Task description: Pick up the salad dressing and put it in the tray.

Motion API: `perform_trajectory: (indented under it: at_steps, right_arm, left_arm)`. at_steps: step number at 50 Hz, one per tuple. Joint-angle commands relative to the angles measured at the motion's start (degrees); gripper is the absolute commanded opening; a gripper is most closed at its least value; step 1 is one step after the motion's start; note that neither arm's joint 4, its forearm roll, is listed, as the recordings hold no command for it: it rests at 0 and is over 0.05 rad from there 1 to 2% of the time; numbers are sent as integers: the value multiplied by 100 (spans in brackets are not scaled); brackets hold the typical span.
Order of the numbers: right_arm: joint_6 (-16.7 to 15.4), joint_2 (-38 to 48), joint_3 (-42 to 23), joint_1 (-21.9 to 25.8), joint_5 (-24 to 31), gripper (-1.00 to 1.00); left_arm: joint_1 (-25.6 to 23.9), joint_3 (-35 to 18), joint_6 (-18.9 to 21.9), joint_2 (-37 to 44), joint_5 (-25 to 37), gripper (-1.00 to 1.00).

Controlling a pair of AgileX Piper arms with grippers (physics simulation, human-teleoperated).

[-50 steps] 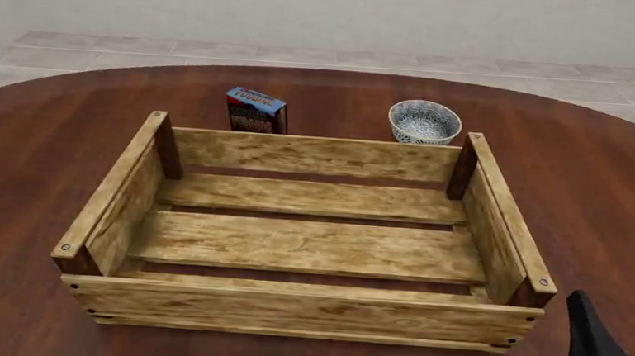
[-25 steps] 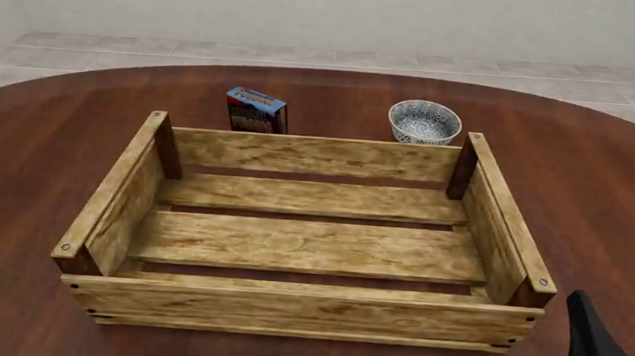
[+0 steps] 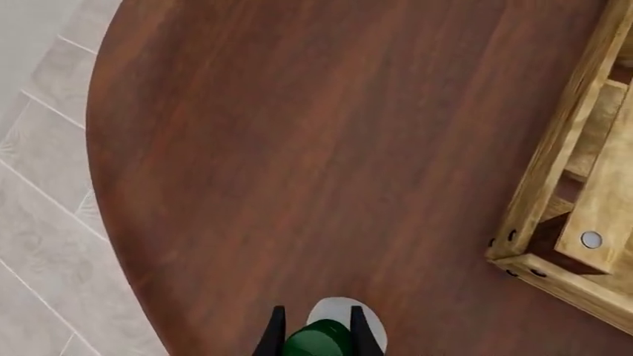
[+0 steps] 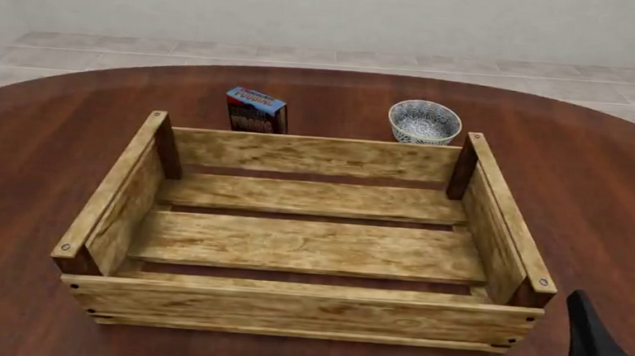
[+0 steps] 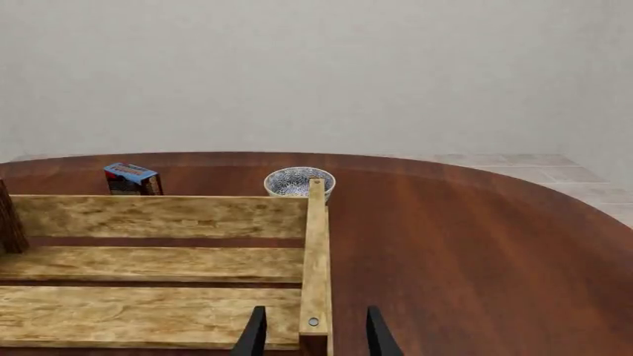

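Judging by the bare tray (image 4: pixel 309 245), the drop remains: the left end effector (image 3: pixel 319 343) grips the salad dressing (image 3: pixel 334 326) near the bench (image 3: pixel 296 148) edge, open wood toward the tray's corner at 3 o'clock, the right end effector (image 5: pixel 311 334) spread, idle.

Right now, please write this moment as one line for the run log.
left gripper: around salad dressing, closure unclear | right gripper: open, idle near tray corner | tray: no bottle inside | box, bowl: behind tray
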Motion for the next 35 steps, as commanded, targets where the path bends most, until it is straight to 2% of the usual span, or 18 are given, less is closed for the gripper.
perform_trajectory:
  at_steps: [1, 6, 22, 24, 31, 35]
  right_arm:
    - [0, -2, 0, -1, 0, 100]
    - [0, -1, 0, 0, 0, 100]
    - [0, 0, 0, 0, 0, 100]
    - [0, 0, 0, 1, 0, 100]
    - [0, 2, 0, 1, 0, 100]
    - [0, 0, 0, 1, 0, 100]
  left_arm:
    - [-93, -510, -7, -489, 686, -100]
    - [-179, -962, -107, -726, 1116, -100]
    - [-453, -1915, -290, -1151, 1983, -100]
    - [-661, -2177, -388, -1238, 2251, -100]
    - [-888, -2316, -443, -1210, 2284, -100]
    - [-1024, -2571, -507, -1169, 2363, -100]
